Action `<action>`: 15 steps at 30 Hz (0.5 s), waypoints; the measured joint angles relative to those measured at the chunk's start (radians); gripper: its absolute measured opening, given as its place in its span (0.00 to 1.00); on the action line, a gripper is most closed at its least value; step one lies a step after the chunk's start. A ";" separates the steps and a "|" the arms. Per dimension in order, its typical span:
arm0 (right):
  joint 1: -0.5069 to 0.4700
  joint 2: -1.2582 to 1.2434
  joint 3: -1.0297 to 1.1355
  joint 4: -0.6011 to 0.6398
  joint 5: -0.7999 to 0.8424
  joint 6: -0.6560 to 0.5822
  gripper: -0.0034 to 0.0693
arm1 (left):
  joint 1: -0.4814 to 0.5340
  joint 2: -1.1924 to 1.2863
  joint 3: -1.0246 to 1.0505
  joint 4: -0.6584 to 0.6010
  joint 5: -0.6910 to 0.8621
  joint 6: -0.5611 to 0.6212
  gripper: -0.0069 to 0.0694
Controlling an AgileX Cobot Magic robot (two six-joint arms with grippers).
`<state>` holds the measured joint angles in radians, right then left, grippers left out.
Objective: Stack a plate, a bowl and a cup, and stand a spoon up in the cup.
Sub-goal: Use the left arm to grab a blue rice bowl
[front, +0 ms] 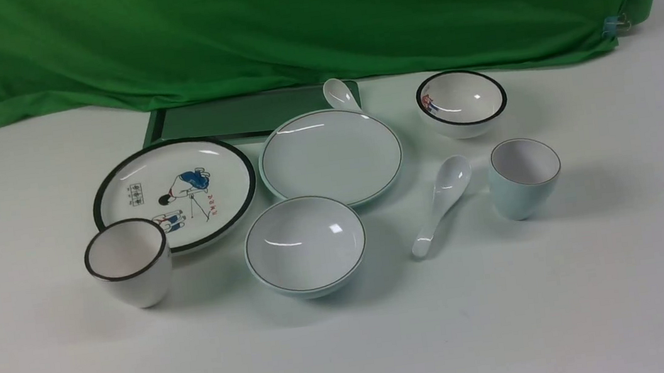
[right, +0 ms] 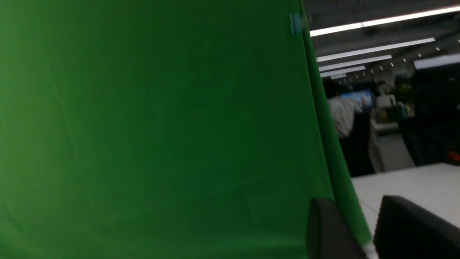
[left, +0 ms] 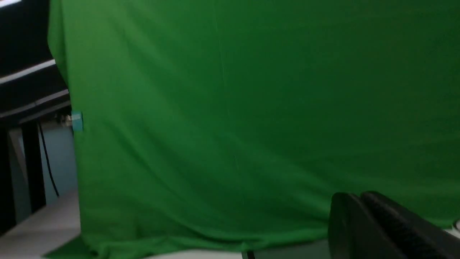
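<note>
The pale blue-green plate [front: 331, 156] lies at the table's middle. The pale blue-green bowl [front: 305, 245] stands just in front of it, upright. The pale blue-green cup [front: 524, 177] stands upright at the right. A white spoon [front: 443, 201] lies flat between bowl and cup. A second white spoon [front: 341, 95] lies behind the plate. Neither gripper shows in the front view. In the left wrist view my left gripper [left: 355, 197] has its fingers together, empty, facing the green cloth. In the right wrist view my right gripper [right: 354, 203] has a gap between its fingers and holds nothing.
A white black-rimmed plate [front: 174, 192] with a cartoon figure lies left of the task plate. A white black-rimmed cup [front: 128, 262] stands in front of it. A small white black-rimmed bowl [front: 462, 102] stands back right. A dark green tray [front: 247, 116] lies under the green cloth [front: 286, 21].
</note>
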<state>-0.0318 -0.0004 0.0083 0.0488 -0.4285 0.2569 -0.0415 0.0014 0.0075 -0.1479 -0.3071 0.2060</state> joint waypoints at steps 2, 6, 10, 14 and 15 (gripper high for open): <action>0.000 0.000 0.000 0.000 -0.051 0.041 0.38 | 0.000 0.000 0.000 0.002 -0.041 -0.024 0.05; 0.000 0.004 0.000 0.000 -0.137 0.105 0.37 | 0.000 0.000 0.000 0.002 -0.240 -0.290 0.05; 0.000 0.056 -0.055 -0.001 -0.037 0.028 0.19 | 0.000 0.023 -0.054 0.014 -0.273 -0.445 0.05; 0.000 0.192 -0.190 -0.001 0.096 -0.187 0.07 | 0.000 0.174 -0.261 0.047 -0.046 -0.407 0.05; 0.000 0.230 -0.214 -0.001 0.110 -0.229 0.07 | 0.000 0.235 -0.313 0.049 -0.012 -0.386 0.05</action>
<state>-0.0318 0.2294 -0.2061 0.0478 -0.3187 0.0283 -0.0415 0.2365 -0.3051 -0.0987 -0.3189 -0.1798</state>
